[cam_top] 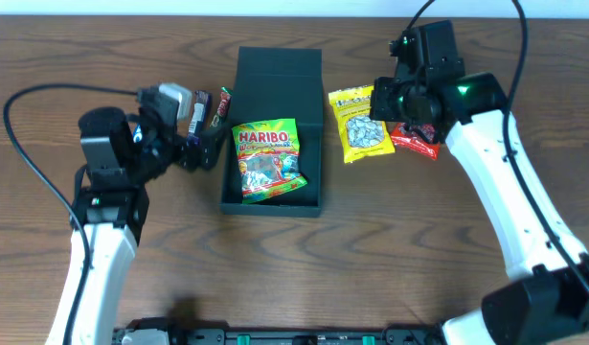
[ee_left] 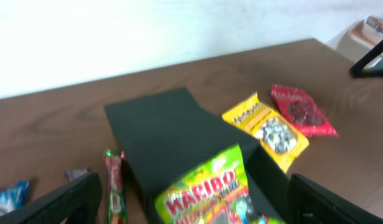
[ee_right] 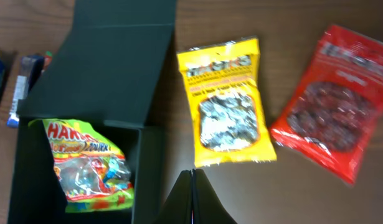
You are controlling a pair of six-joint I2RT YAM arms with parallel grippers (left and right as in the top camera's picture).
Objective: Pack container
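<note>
The dark teal container [cam_top: 319, 158] stands open at the table's middle, its lid [cam_top: 278, 72] laid back. A Haribo bag [cam_top: 267, 159] lies inside it. My left gripper [cam_top: 200, 146] is open and empty beside the box's left wall. In the left wrist view its jaws [ee_left: 191, 208] frame the Haribo bag [ee_left: 207, 190] and the container [ee_left: 160, 124]. My right gripper [cam_top: 401, 103] hovers over a yellow packet [cam_top: 359, 123] and a red packet [cam_top: 416, 141]. In the right wrist view its fingers [ee_right: 192, 193] are shut and empty, just short of the yellow packet [ee_right: 227, 102], with the container [ee_right: 116, 62] at left.
A red-and-green stick snack [cam_top: 220, 105] and a dark bar [cam_top: 200, 110] lie left of the lid. The left wrist view shows the stick [ee_left: 114, 186] and a blue packet [ee_left: 7, 196]. The red packet [ee_right: 331, 102] lies right of the yellow one.
</note>
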